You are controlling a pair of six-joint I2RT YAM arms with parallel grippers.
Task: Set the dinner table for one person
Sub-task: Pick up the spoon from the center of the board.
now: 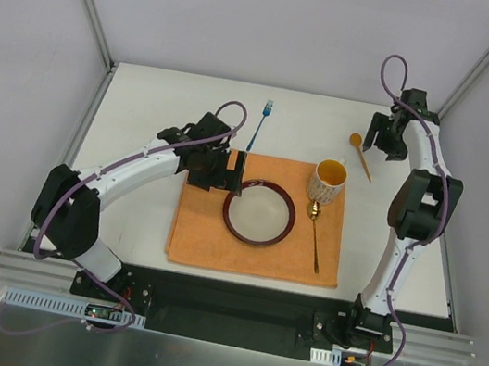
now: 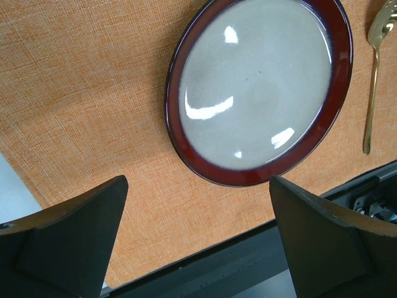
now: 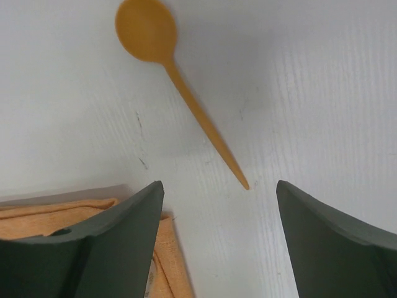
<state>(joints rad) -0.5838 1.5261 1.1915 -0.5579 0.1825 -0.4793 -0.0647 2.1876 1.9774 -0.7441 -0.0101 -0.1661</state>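
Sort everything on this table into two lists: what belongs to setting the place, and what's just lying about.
Belongs to the setting: dinner table, orange placemat, red-rimmed plate, yellow mug and gold spoon on it; blue fork, on the bare table beyond the placemat.

Lying about, probably: orange spoon, on bare table right of the mug; looks spare, with a gold spoon already laid.

Orange placemat [image 1: 199, 232] bears red-rimmed plate [image 1: 255, 240], yellow mug [image 1: 327, 180], gold spoon [image 1: 315, 237]; blue fork [image 1: 260, 125] and orange spoon [image 1: 360, 154] lie off it.
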